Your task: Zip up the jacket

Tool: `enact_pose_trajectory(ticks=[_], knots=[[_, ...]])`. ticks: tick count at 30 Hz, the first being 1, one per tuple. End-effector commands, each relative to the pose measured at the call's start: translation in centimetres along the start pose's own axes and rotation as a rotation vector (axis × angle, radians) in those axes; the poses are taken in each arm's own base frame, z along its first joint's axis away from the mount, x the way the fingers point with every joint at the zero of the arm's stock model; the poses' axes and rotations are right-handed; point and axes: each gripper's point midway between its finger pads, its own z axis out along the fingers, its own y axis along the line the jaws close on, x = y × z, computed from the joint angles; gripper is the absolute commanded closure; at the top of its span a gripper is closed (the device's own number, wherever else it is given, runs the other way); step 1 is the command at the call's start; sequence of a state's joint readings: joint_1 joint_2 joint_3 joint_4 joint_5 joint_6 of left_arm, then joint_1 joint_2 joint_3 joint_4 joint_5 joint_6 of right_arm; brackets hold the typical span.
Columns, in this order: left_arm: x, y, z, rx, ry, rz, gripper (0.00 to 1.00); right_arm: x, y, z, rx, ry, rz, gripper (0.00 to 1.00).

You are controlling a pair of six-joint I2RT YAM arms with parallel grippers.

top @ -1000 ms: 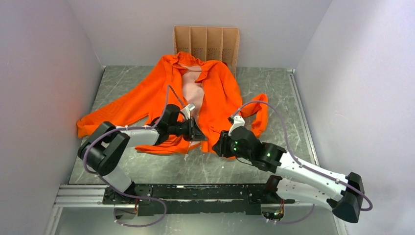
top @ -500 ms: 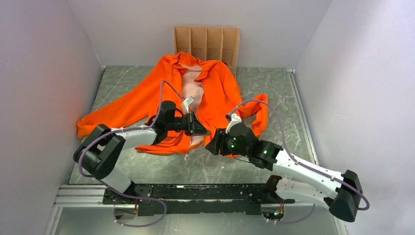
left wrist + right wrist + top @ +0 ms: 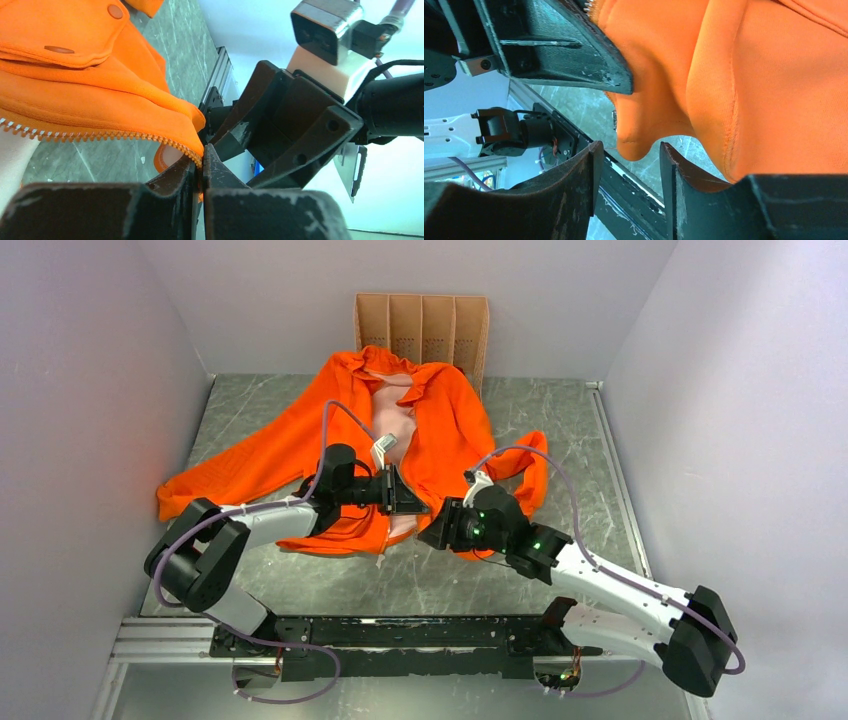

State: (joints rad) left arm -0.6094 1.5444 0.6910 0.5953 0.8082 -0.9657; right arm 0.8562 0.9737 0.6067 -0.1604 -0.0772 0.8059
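Observation:
The orange jacket (image 3: pixel 445 435) lies open on the table, its pale pink lining (image 3: pixel 392 420) showing at the chest. My left gripper (image 3: pixel 408 503) is shut on the lower end of the jacket's right front edge; in the left wrist view the jaws (image 3: pixel 201 164) pinch the zipper teeth (image 3: pixel 100 135) and hold the edge raised. My right gripper (image 3: pixel 436 531) is open just right of it. In the right wrist view a corner of the orange hem (image 3: pixel 634 142) hangs just beyond the open fingertips of my right gripper (image 3: pixel 630 148), untouched.
A brown cardboard divider box (image 3: pixel 421 328) stands against the back wall behind the collar. The jacket's left sleeve (image 3: pixel 235 475) stretches toward the left wall, the right sleeve (image 3: pixel 530 470) lies folded at the right. A black rail (image 3: pixel 400 632) runs along the near edge.
My left gripper has moved away from the near edge and up, carrying the zipper edge. My right gripper has shifted left toward it.

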Motion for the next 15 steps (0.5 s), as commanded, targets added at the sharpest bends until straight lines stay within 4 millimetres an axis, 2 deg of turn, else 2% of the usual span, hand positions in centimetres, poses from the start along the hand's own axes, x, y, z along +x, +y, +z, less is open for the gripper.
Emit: enact_pose_trajectory(ticks=[1,15], knots=[[-0.22,-1.95,-0.5,0.071,-0.006,0.072,0.92,-0.1,0.59,0.09,-0.051,0.0,0.03,0.52],[0.37,-2.62,-0.23,0.087,0.021,0.095,0.92,-0.09,0.46,0.29,-0.084,-0.002,0.06,0.59]])
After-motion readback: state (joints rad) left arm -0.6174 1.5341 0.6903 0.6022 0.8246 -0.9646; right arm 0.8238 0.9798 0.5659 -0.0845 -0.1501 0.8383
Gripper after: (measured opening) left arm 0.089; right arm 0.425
